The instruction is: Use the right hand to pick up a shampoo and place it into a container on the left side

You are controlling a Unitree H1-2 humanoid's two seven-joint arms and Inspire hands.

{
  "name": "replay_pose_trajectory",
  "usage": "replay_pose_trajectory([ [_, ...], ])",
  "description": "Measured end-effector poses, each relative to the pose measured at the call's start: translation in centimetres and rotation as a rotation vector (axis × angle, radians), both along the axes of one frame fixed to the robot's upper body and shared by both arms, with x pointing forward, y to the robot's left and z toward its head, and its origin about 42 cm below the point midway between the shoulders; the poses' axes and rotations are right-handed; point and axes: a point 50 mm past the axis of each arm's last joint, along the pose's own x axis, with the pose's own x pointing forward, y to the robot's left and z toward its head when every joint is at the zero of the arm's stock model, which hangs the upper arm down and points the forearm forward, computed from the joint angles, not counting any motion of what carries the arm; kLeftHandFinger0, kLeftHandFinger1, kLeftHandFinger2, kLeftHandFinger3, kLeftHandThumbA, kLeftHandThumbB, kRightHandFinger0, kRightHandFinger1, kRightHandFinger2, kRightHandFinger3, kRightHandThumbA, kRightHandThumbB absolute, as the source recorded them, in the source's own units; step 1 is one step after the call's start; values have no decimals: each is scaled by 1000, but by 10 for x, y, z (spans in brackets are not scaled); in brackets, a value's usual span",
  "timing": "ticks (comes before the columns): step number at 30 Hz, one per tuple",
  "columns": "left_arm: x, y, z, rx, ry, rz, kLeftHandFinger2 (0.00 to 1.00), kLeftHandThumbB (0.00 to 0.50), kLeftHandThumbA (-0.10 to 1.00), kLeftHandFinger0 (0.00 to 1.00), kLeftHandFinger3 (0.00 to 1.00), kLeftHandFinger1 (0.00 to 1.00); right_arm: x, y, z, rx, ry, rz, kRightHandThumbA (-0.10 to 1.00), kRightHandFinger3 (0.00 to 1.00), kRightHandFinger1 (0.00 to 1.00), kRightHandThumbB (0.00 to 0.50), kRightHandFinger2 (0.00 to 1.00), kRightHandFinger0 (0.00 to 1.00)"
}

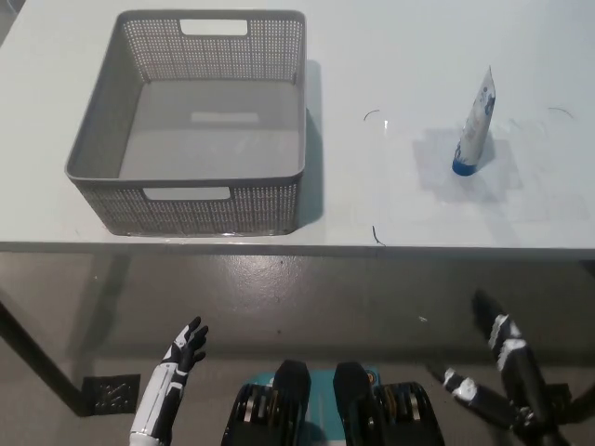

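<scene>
A white shampoo tube (475,125) with a blue cap stands cap-down on the white table (400,204), at the right. A grey perforated basket (112,158) sits on the table's left and holds nothing. My black right hand (497,358) hangs below the table's front edge at the lower right, fingers spread and holding nothing, well short of the tube. My white left hand (181,358) rests low at the lower left, fingers apart.
The table's front edge (297,247) runs across the middle of the picture, with grey floor below it. A dark table leg (37,358) slants at the lower left. Small dark marks dot the table between basket and tube.
</scene>
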Motion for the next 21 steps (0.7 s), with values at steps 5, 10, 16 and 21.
replay_pose_trajectory([
  [5,0,0,0,2,-8,-2,1000,207,1000,1000,1000,1000,7,-3,23,-29,-90,-28,1000,1000,1000,365,1000,1000],
  [10,-1,0,0,3,-13,-3,1000,219,1000,1000,1000,1000,26,-8,52,-60,-193,-73,1000,1000,1000,371,1000,1000],
  [16,-2,0,0,3,-13,-3,1000,217,1000,1000,1000,1000,60,-14,81,-74,-282,-91,992,1000,1000,353,1000,1000],
  [21,-6,1,-3,6,-6,-2,1000,217,1000,1000,1000,1000,91,-18,97,-61,-292,-101,974,1000,1000,331,1000,1000],
])
